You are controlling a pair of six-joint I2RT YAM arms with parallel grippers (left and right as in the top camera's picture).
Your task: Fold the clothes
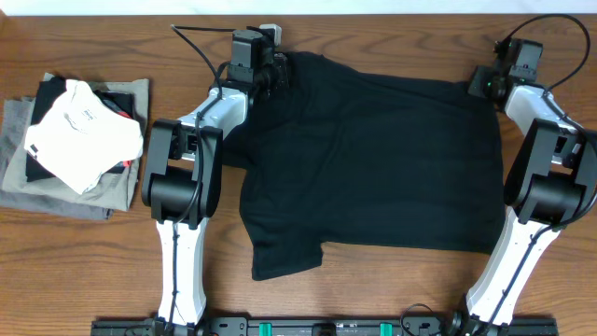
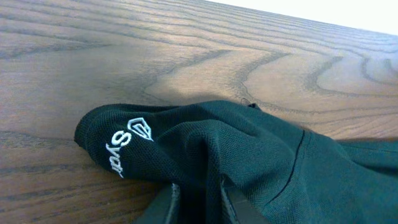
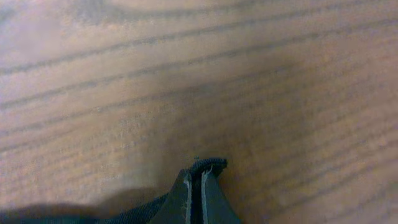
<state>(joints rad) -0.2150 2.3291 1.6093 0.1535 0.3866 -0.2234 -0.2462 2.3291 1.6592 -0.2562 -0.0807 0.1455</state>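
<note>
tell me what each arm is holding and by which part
Both hold the black T-shirt. The left gripper pinches a bunched fold at its far left corner, near the white logo; the right gripper pinches the edge at its far right corner.

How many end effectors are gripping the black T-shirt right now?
2. The left end effector pinches the black T-shirt at its far left edge; the right end effector pinches its far right corner.

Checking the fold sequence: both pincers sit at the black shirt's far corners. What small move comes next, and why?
Probably lift both corners slightly together. The right pincer is shut on the edge of the black T-shirt, the left pincer pinches bunched cloth, and the shirt lies spread out, so a lift starts the fold.
</note>
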